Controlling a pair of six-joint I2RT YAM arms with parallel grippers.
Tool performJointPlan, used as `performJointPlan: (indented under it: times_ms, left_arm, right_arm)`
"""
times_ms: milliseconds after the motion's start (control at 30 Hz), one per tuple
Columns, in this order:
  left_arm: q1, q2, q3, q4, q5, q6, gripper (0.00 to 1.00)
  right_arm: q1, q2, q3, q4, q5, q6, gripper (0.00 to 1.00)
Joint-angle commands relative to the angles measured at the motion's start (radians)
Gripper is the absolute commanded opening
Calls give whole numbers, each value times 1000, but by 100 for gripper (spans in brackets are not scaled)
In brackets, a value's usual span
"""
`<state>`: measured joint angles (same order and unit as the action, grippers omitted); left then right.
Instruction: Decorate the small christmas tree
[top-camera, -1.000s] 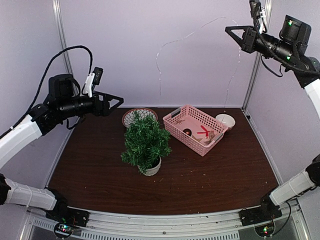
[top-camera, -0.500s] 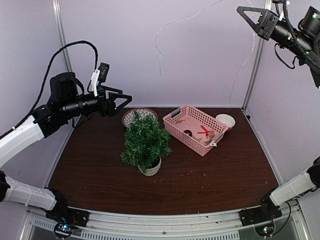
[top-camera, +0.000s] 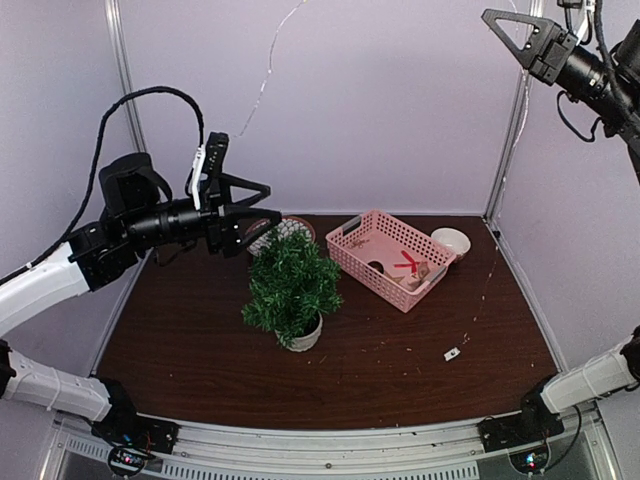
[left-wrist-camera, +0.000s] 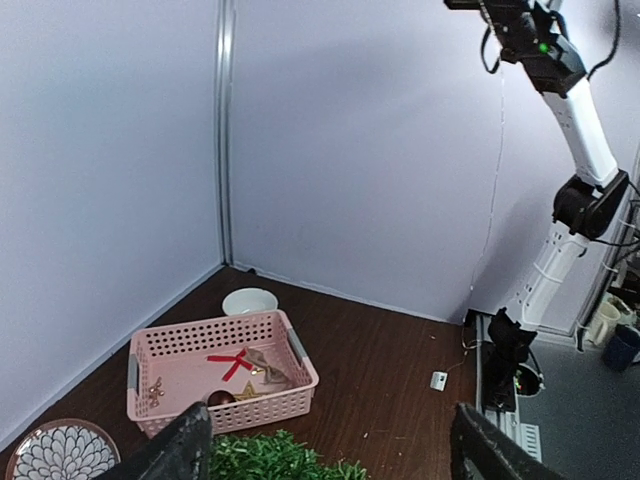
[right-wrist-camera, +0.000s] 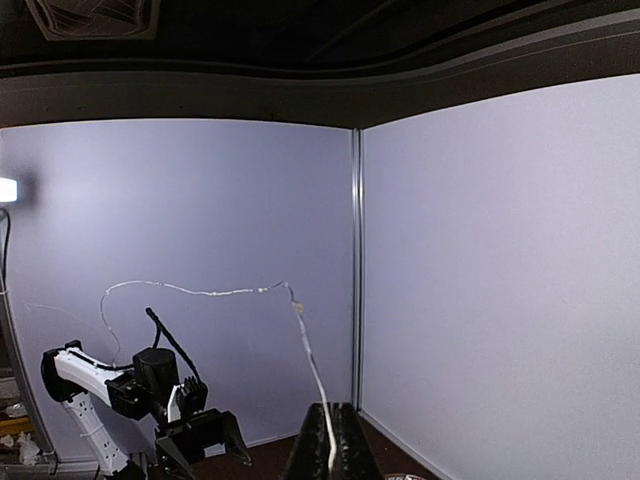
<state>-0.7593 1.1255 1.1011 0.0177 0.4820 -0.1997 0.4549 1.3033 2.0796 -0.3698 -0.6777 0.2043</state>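
Though open, left pincer (top-camera: 258, 215) beside small christmas tree (top-camera: 291, 285); right pincer (top-camera: 490, 18) tight on wire (right-wrist-camera: 200, 292).

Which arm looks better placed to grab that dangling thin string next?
Left, probably: the left gripper hangs open near the tree, where the string trails down. The right gripper is shut on the string, high up.

Left hand (top-camera: 262, 205) wide apart; right hand (top-camera: 490, 18) tight, high.

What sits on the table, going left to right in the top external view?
small christmas tree → pink basket → white bowl. The patterned plate is left out because the tree overlaps it.
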Motion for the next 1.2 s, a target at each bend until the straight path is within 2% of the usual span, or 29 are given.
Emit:
performJointPlan:
  times_ms: [0,200,367,533,867,1033,1133,1167]
  left_arm:
    - [-36,-43,-92,143,62,57,83]
    - [-37,-108,-205,144,-15,37,84]
    - [-37,-151,-271,122,-44,37,85]
    - [-38,-149,-306,156,4,45,92]
    - [-66,-80,-279,230,-43,56,88]
    - [-84,-27,-244,262,-60,52,79]
    - [-91,-8,-243,312,-50,37,64]
    - [-94,-6,-246,328,-42,31,55]
  right_arm:
    - [12,-66,-135,60,-33,26,0]
    - [14,-148,-377,113,-80,30,0]
    - [14,-198,-505,128,-144,17,0]
    - [14,-202,-556,128,-167,9,0]
    - [17,-199,-565,184,-229,37,0]
    - [24,-204,-575,229,-275,61,0]
    - [25,-207,-576,228,-276,60,0]
    - [25,-210,-577,228,-274,59,0]
